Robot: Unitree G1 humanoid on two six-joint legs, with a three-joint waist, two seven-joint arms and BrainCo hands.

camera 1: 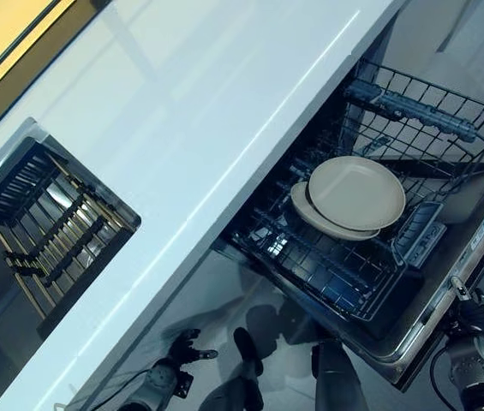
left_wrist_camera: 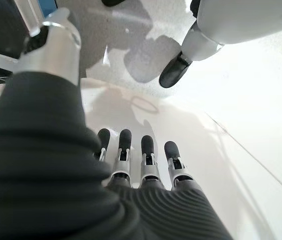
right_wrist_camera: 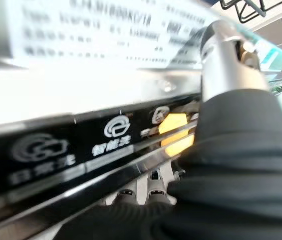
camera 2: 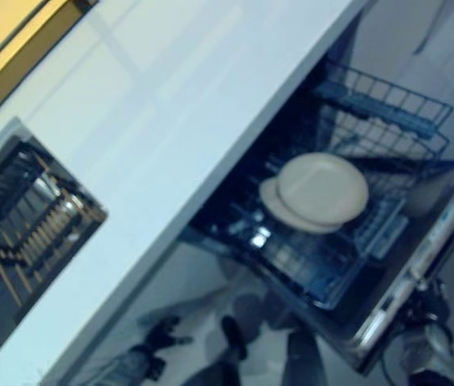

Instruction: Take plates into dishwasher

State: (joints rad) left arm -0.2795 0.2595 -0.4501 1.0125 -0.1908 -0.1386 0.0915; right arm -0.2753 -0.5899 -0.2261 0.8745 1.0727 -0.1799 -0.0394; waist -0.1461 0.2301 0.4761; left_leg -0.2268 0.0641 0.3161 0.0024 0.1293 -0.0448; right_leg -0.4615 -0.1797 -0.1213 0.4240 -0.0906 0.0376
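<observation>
Two beige plates (camera 1: 353, 195) sit stacked in the dishwasher rack (camera 1: 379, 282), right of center. Right hand (camera 1: 469, 312) is at the door's edge, lower right, fingers hidden, can't tell. Left hand (left_wrist_camera: 141, 165) hangs loose and empty, bottom left.

Right hand (right_wrist_camera: 150, 192) fingers hidden under dishwasher door (right_wrist_camera: 81, 150).

White countertop (camera 1: 190, 128); sink (camera 1: 49, 227) at its left, perhaps holding rack.

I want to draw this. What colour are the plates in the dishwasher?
The plates are plain cream-beige, no pattern. The left eye view shows them best.
</observation>
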